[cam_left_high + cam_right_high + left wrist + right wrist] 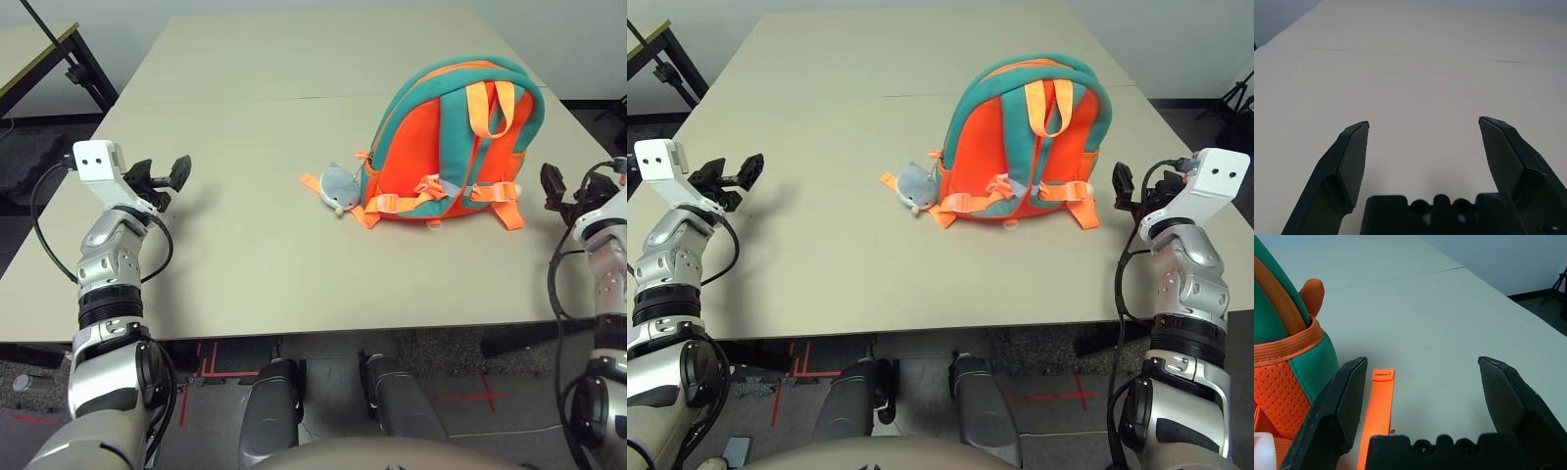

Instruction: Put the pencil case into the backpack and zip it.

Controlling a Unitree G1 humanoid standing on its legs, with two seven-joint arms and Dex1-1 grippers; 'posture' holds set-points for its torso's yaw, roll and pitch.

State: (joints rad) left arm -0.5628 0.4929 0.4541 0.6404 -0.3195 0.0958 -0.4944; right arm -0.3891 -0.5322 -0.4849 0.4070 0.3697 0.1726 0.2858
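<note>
I see the small orange backpack (453, 147) with teal trim standing right of centre — my left gripper (162, 177) and right gripper (1122, 188) both gape empty at the frame edges.

Backpack (446, 147) cloth, mesh panel; table (245, 137) matt, smooth.

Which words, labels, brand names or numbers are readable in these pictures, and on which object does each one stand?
None can be read.
The backpack and its plush fish show no lettering.
A small mark at the strap end is too small to read.
</note>
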